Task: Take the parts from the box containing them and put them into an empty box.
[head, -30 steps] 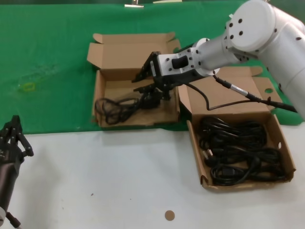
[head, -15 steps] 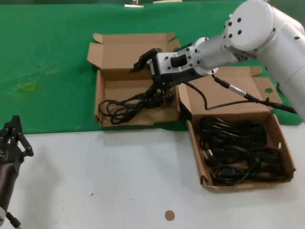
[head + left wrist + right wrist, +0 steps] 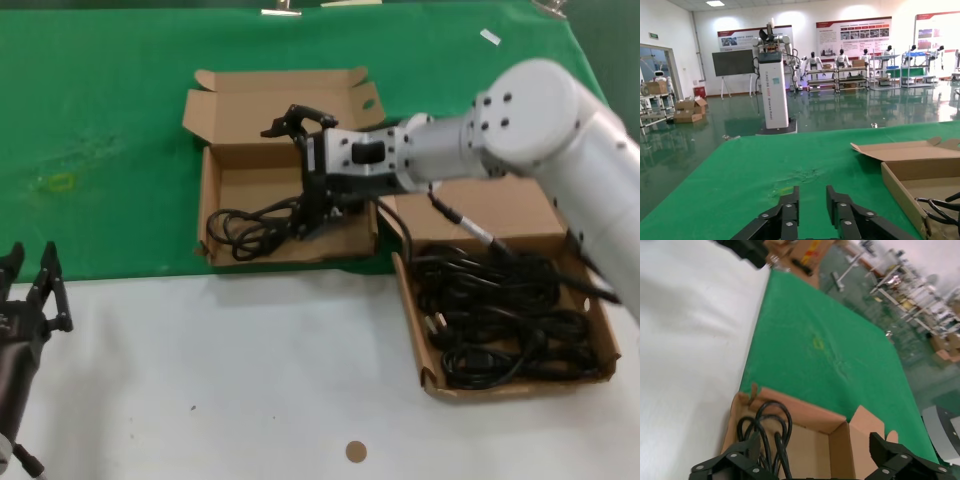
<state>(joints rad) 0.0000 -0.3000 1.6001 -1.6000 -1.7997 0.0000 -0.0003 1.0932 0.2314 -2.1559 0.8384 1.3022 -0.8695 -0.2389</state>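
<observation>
Full box (image 3: 590, 330): shallow brown cardboard, at the right side of the table, sitting across the seam where green cloth meets white surface. Packed with coiled black cables (image 3: 495, 320). Its lid lies open toward the far edge, mostly hidden behind the right arm.

Second box (image 3: 212, 190): same type, to the left of the first and nearly touching it, wholly on the green cloth (image 3: 100, 120). Lid (image 3: 260, 110) folded back toward the far edge, a round hole in its right ear tab. One black cable bundle (image 3: 250, 225) lies inside, loops at the left wall, tail running to the right.

Right gripper (image 3: 300, 165) is over the right half of this second box, fingers spread wide apart, nothing between them; the lower finger sits right at the cable's tail, contact cannot be told. Right wrist view shows both fingertips well apart with the cable loops and box corner beyond. The white right arm (image 3: 520, 120) reaches across from the right, covering the full box's lid.

Left gripper (image 3: 30, 290) is parked at the table's near left corner over the white surface (image 3: 250, 380), fingers slightly apart, holding nothing.

A small brown disc (image 3: 355, 452) lies near the near edge. A faint yellowish mark (image 3: 60, 182) on the cloth at left.

Left wrist view: large hall, glossy green floor, a white pillar-like stand (image 3: 774, 92), wall posters, shelving, stacked cartons at left.
</observation>
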